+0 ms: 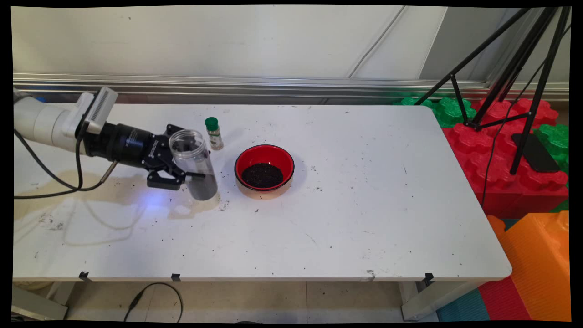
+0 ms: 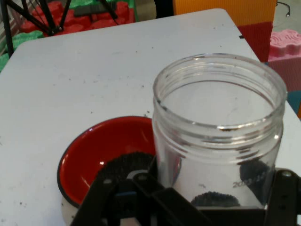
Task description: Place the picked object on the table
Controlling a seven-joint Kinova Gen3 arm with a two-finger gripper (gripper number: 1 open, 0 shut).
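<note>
Clear jar [image 2: 218, 136] clamped in end effector [image 1: 184, 168] — red bowl [image 1: 264, 169] just beside.

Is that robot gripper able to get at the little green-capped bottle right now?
Probably not as things stand: the gripper is shut on the clear jar, so its fingers are taken. The spice bottle itself stands close behind, unblocked.

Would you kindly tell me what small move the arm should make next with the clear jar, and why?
Probably keep the end effector shut and bring the jar toward the front and down to the table. The clear jar is held a little above the white table with dark grains settled at its bottom, and the red bowl beside it already holds a dark heap. That suggests the jar is still to be set down, though I cannot be sure.
</note>
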